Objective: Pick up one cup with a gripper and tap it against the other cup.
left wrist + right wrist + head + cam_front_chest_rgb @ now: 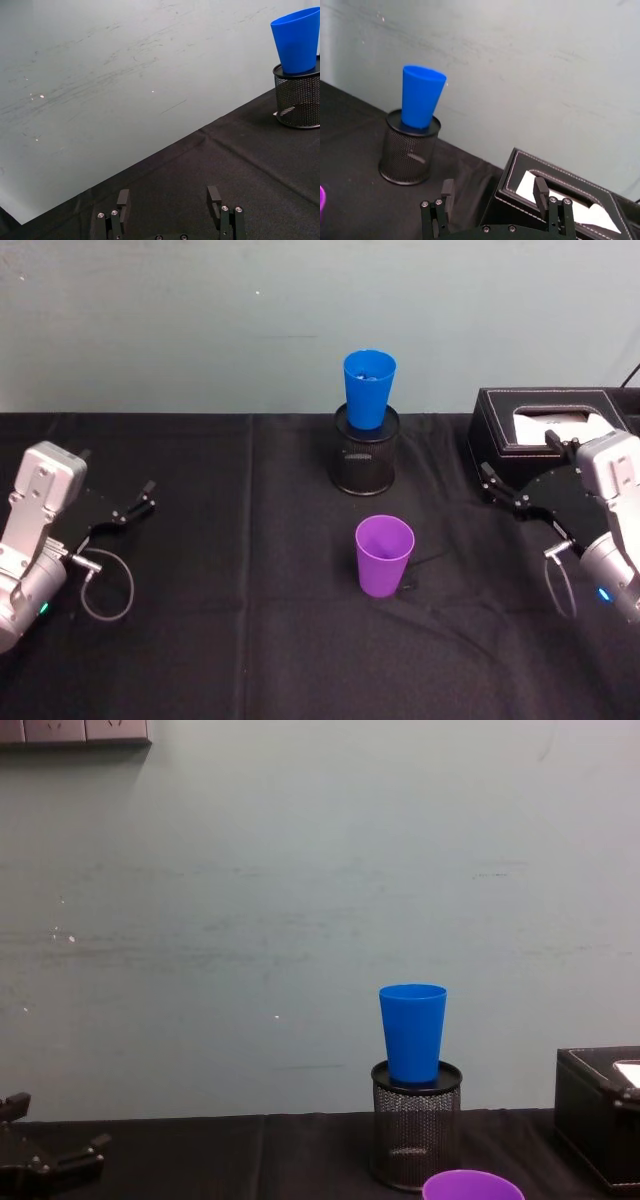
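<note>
A black wire-mesh pen holder (364,465) holds the blue cup (369,388), a tapered plastic tumbler standing upright on top of it. The purple cup (384,555), smooth and empty, stands on the black-clothed counter (250,640) just before the holder. Well left of the holder, the left claw (168,196) has its fingers apart. To the right, the right claw (493,187) is spread too.

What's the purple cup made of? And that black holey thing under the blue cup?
The purple cup looks like plastic: smooth, one even colour, with a thin rim. The black holder under the blue cup looks like metal wire mesh, probably painted matte black: tiny holes cover its wall.
</note>
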Controlling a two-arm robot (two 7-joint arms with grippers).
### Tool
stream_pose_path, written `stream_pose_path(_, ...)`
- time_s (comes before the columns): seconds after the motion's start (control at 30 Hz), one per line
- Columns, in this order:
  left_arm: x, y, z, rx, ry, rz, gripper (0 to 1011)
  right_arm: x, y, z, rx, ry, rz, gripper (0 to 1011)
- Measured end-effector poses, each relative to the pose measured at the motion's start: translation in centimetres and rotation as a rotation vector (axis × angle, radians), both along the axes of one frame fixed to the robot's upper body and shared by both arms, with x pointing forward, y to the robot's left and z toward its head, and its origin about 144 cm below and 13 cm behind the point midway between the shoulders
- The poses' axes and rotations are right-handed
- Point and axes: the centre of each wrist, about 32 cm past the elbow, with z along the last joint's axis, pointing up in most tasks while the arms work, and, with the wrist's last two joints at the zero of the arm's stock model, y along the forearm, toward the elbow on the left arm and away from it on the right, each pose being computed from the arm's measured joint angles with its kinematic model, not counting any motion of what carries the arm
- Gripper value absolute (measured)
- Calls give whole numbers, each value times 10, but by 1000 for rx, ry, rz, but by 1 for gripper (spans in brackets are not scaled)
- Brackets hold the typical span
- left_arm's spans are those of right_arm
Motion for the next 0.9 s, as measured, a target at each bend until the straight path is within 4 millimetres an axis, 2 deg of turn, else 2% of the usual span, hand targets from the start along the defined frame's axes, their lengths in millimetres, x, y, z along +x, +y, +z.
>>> stream_pose_path(0.27, 0, 0, 0, 0, 0, 0, 1000, -18, 5, -2, 68, 24, 65, 1000)
stream_pose_path(0.53, 0, 0, 0, 0, 0, 0, 1000, -44, 11, -26, 189, 109, 182, 1000)
stream_pose_path(0.73, 0, 0, 0, 0, 0, 0, 1000, -51, 14, -38, 214, 164, 252, 1000)
stream_pose_path(0.9, 0, 0, 0, 0, 0, 0, 1000, -48, 17, -45, 217, 204, 298, 1000)
